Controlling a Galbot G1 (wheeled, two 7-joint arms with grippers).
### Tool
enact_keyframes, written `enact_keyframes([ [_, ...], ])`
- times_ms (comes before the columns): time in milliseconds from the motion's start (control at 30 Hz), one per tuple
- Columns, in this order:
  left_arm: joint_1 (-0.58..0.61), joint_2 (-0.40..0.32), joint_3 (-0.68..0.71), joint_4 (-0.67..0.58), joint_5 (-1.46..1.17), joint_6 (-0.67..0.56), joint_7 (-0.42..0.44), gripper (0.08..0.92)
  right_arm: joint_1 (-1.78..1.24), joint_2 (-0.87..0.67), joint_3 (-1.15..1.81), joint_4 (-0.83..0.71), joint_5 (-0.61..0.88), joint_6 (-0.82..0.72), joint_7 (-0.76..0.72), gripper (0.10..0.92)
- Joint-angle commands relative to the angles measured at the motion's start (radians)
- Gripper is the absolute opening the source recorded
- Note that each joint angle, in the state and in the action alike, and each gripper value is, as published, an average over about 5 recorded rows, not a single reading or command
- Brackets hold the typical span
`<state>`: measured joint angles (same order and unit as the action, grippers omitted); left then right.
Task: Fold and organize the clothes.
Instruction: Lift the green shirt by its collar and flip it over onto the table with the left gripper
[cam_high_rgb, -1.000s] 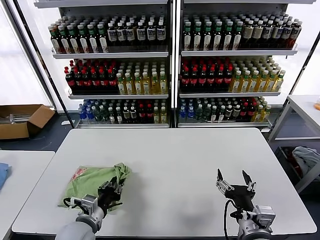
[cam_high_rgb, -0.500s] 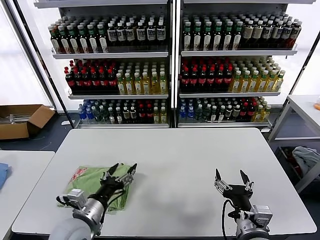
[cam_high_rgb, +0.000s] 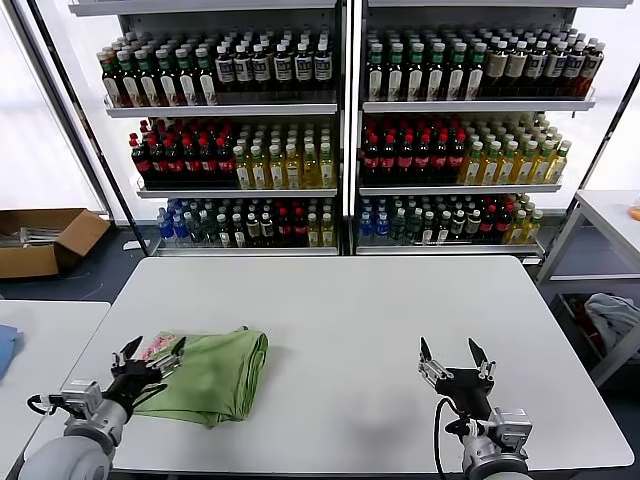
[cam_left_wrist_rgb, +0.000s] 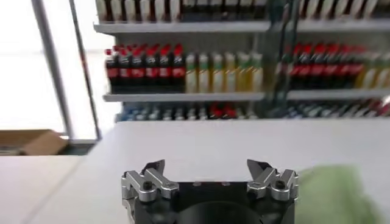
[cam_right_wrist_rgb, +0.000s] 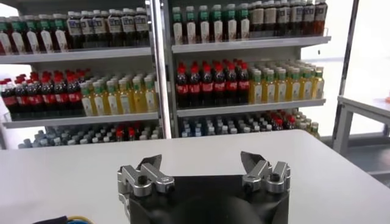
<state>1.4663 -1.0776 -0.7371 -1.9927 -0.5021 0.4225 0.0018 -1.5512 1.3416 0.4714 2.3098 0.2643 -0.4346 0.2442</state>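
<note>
The light green polo shirt (cam_high_rgb: 212, 372) lies folded into a compact bundle on the left part of the white table (cam_high_rgb: 340, 310), with a bit of its red-and-white print showing at its left edge. A blurred green edge of it shows in the left wrist view (cam_left_wrist_rgb: 341, 195). My left gripper (cam_high_rgb: 152, 354) is open and empty, just left of the shirt near the table's front-left corner, apart from the cloth. My right gripper (cam_high_rgb: 451, 355) is open and empty over bare table at the front right. Both show open in the wrist views, left (cam_left_wrist_rgb: 207, 169) and right (cam_right_wrist_rgb: 201, 161).
Shelves of bottles (cam_high_rgb: 345, 130) stand behind the table. A cardboard box (cam_high_rgb: 45, 240) sits on the floor at far left. A second white table (cam_high_rgb: 40, 340) with a blue cloth (cam_high_rgb: 5, 348) is at left. A grey-white cloth bundle (cam_high_rgb: 612, 315) lies at right.
My left gripper has let go of the shirt and drawn back to the left, off the cloth. The shirt now lies flatter and folded. The right gripper shifted slightly left.
</note>
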Motion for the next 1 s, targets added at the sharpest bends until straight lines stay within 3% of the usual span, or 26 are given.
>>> enact_keyframes([
  [33,0.025,0.047,-0.097,0.128,0.134,0.015,0.046,0.823,0.001,-0.003,0.003,0.003,0.001,0.001,0.000,0.823],
  [700,-0.029,0.026,-0.062,0.191,-0.186,0.019,0.074,0.823,-0.024,0.012,-0.015,0.012,-0.021,0.008,0.001,0.823],
  [1000,-0.040,0.018,-0.049,0.223,-0.215,0.027,0.094,0.823,-0.028,0.012,-0.015,0.015,-0.024,0.009,0.001,0.823],
])
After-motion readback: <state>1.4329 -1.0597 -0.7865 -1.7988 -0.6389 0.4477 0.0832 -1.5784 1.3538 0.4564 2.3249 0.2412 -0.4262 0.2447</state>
